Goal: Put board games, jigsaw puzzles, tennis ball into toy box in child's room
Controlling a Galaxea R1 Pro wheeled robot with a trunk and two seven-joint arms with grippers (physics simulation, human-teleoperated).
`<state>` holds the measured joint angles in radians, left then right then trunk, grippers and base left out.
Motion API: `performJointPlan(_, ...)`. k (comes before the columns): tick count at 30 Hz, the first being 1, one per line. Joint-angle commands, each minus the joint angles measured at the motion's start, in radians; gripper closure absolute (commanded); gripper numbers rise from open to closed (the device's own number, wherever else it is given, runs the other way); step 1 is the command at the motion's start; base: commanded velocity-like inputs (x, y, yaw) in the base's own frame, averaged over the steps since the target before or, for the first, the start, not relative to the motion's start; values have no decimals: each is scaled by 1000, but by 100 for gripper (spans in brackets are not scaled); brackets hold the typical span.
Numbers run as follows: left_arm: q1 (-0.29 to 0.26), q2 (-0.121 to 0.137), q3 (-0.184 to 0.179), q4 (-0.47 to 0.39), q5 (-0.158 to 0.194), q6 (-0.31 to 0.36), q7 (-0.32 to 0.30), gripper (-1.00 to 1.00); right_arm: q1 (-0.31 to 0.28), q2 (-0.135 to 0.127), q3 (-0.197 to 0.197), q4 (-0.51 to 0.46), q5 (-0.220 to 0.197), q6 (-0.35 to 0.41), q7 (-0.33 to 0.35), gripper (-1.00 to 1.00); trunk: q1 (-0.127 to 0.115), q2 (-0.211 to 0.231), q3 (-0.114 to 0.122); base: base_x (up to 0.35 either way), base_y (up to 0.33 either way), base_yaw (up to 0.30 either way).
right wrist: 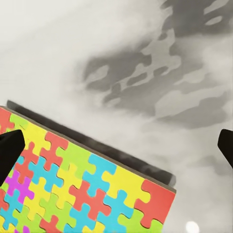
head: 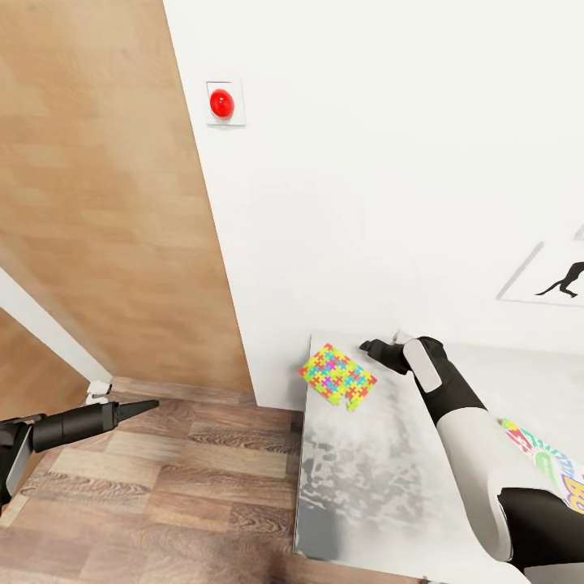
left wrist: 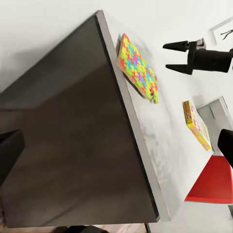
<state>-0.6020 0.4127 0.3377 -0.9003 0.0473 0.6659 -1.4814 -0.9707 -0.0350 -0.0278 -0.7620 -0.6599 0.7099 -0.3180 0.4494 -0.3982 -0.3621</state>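
Right tool (left wrist: 175, 57), jaws open and empty, hovers above the tabletop (head: 365, 487) at frame centre, just beside the jigsaw puzzle (head: 337, 376). Left tool (head: 146, 406): state indeterminate.

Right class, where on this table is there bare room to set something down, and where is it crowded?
The table is bare between the jigsaw puzzle at its far corner and its near edge. It is crowded where the open right gripper hovers beside that puzzle, and by the colourful box further right.
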Motion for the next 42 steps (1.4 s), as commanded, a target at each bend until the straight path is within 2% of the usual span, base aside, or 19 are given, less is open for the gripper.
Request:
performJointPlan(1, -1, 1, 0, 0, 0, 11, -3, -100, -1, 0, 0, 2, -10, 3, -9, -100, 1, -2, -2, 0, 0, 0)
performJointPlan(12, -1, 1, 1, 0, 2, 11, -3, -100, 0, 8, 3, 79, -9, 2, -9, -100, 1, -2, -2, 0, 0, 0)
performJointPlan(24, -1, 1, 1, 0, 2, 11, -8, -100, 1, 13, 6, 85, -9, -1, -9, -100, 1, -2, -3, 0, 0, 0)
performJointPlan(42, -1, 1, 1, 0, 2, 11, -8, -100, 5, 15, 7, 86, -9, -2, -7, -100, 1, -2, -23, 0, 0, 0)
